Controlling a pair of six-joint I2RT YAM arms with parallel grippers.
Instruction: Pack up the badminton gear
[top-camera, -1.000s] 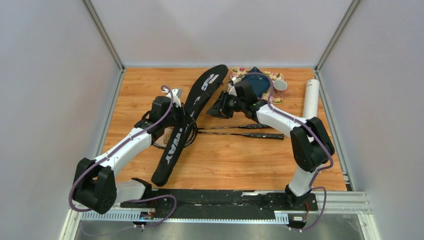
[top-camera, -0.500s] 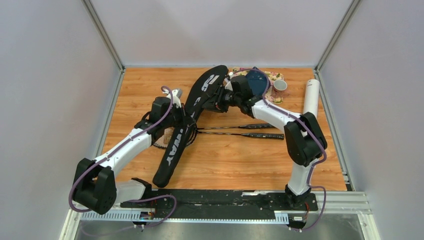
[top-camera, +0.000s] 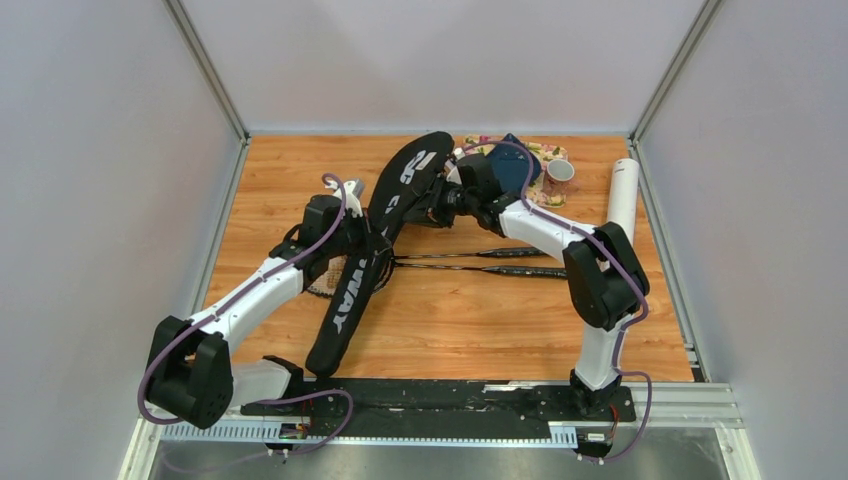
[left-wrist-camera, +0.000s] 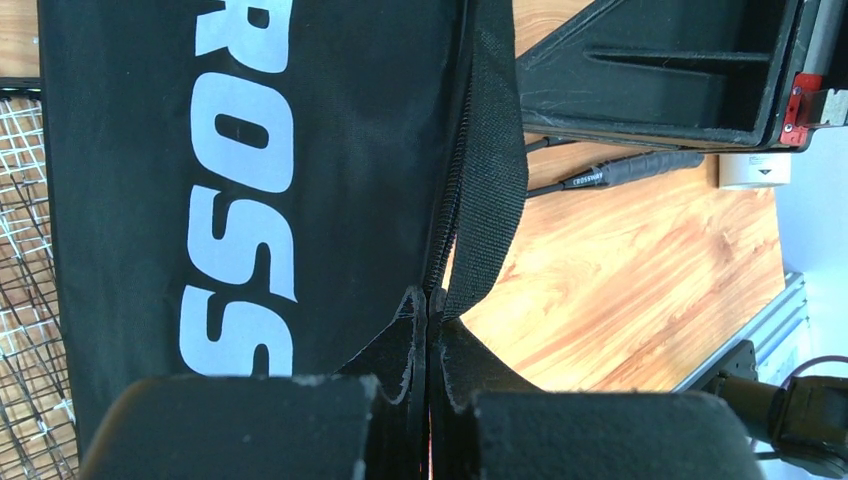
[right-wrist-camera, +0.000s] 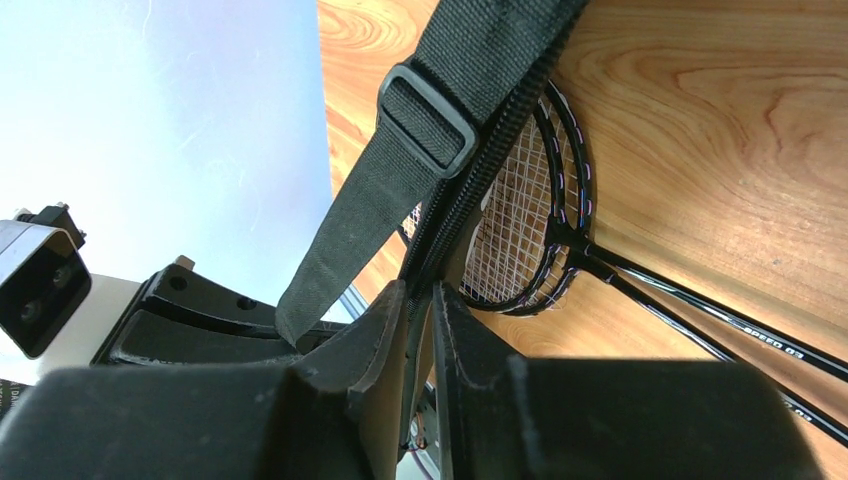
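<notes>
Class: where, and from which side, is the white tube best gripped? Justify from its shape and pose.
Mid-length on the white tube, probably from above: it lies flat beside the right wall, so fingers can straddle its narrow round body.

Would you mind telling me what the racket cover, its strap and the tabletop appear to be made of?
The racket cover: matte black woven fabric, probably nylon or polyester, with white printed lettering. The strap: ribbed black webbing, its weave visible, through a smooth buckle, likely plastic. The tabletop: glossy wood grain; real wood or laminate, I cannot tell.
</notes>
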